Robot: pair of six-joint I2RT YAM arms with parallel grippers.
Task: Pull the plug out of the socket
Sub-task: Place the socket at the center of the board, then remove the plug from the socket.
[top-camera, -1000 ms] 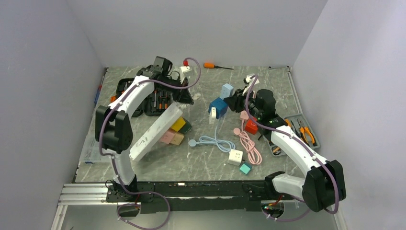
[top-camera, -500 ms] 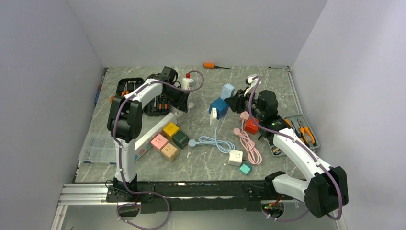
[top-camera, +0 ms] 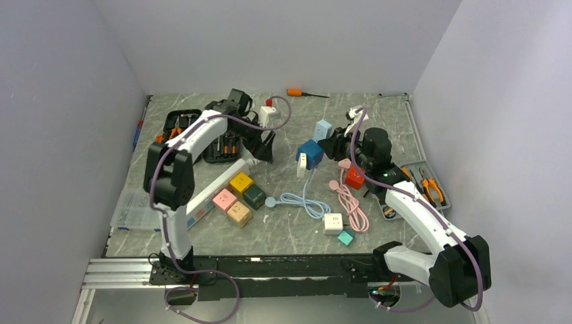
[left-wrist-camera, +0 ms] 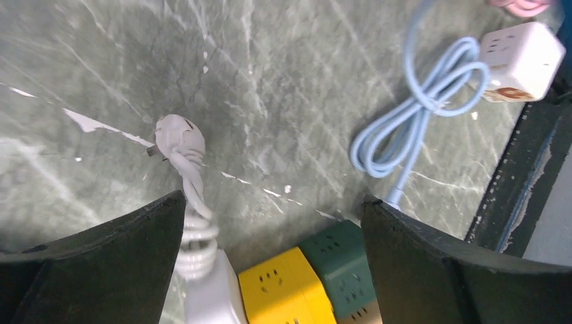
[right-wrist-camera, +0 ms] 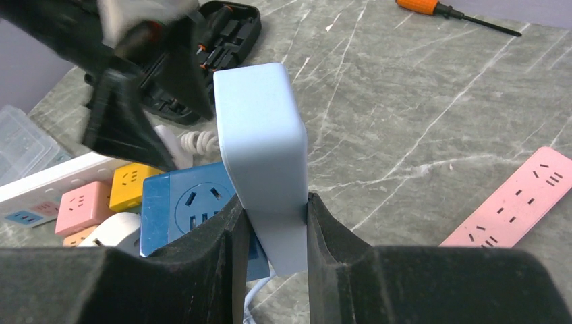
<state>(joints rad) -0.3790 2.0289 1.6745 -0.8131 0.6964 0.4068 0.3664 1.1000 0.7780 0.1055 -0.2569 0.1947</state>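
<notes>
Opens the left gripper (left-wrist-camera: 270,209) wide, dropping the white power strip (top-camera: 216,185) flat with its white plug (left-wrist-camera: 179,135) loose on the table (left-wrist-camera: 270,81) in no socket, so probably pulled, while keeping the right gripper (right-wrist-camera: 273,209) clamped on the pale blue adapter (right-wrist-camera: 260,128).

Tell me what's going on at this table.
The right gripper is clamped on a light blue plug block, held upright just beside a dark blue socket cube. The left gripper hangs open over a white plug lying unplugged on the table.
</notes>
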